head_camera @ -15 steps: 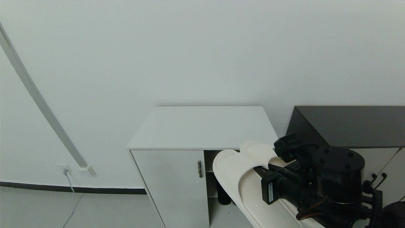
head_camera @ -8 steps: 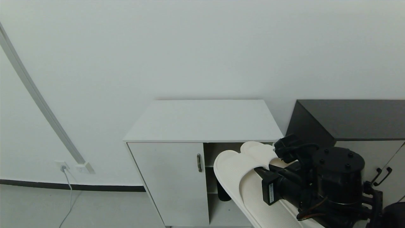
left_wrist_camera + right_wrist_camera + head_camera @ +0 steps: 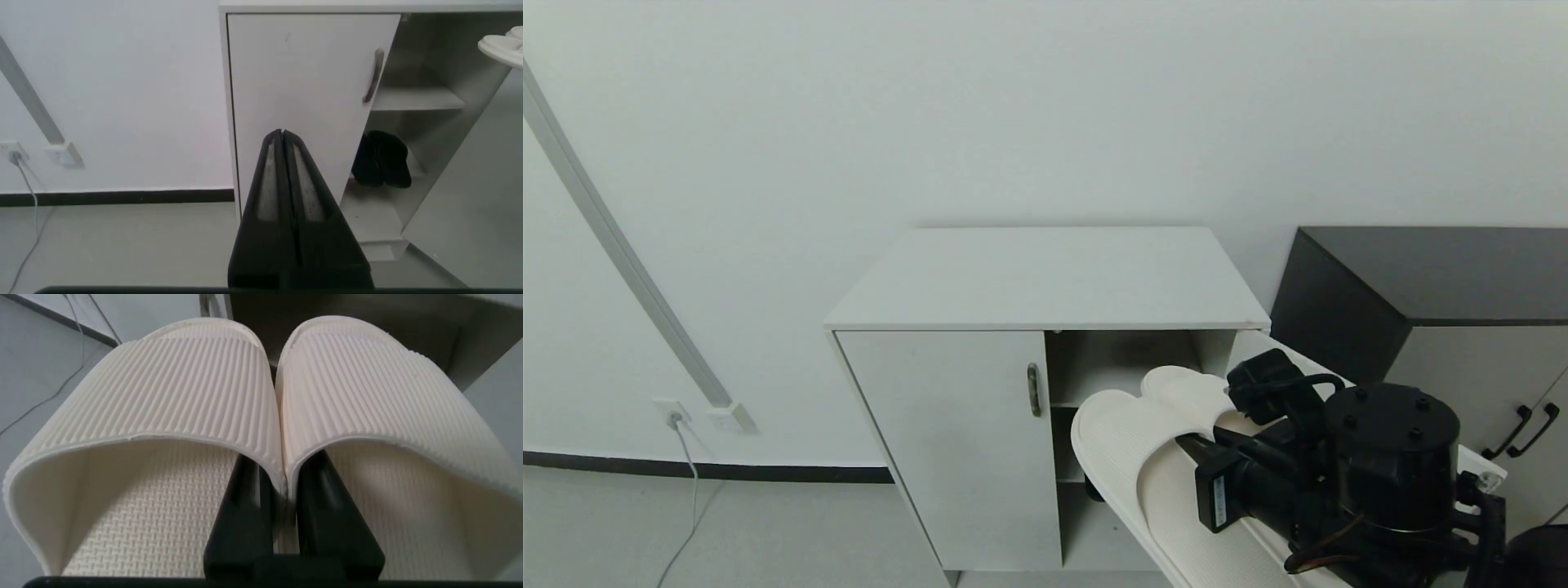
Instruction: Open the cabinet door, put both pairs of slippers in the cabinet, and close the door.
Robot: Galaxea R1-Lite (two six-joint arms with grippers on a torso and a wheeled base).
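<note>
The white slippers (image 3: pixel 1127 441) are held in the air in front of the cabinet's open right half, side by side with toes toward the opening; they are outside it. Their heels are cut off at the lower edge of the head view. In the right wrist view the right gripper (image 3: pixel 282 506) has one finger inside each slipper, pinching the two inner walls together. The fingertips are hidden under the ribbed straps.

The cabinet (image 3: pixel 1045 278) is white with a bare top. Its left door (image 3: pixel 939 441) is closed, with a handle (image 3: pixel 1033 389) at its inner edge. The right door (image 3: pixel 1254 347) stands swung open, most of it hidden behind the right arm. Inside, below the upper shelf (image 3: pixel 417 100), the dark slippers (image 3: pixel 382 159) lie flat. What they rest on is hard to make out, and in the head view the white pair covers nearly all of them.

The left gripper (image 3: pixel 282 135) hangs before the closed left door, well apart from it, its jaws pressed together with nothing between them.

Just beside the cabinet's right edge stands a dark-topped cabinet (image 3: pixel 1437 269), cut off by the frame. A wall socket (image 3: pixel 670 411) with a cable (image 3: pixel 690 490) sits low on the wall to the left.
</note>
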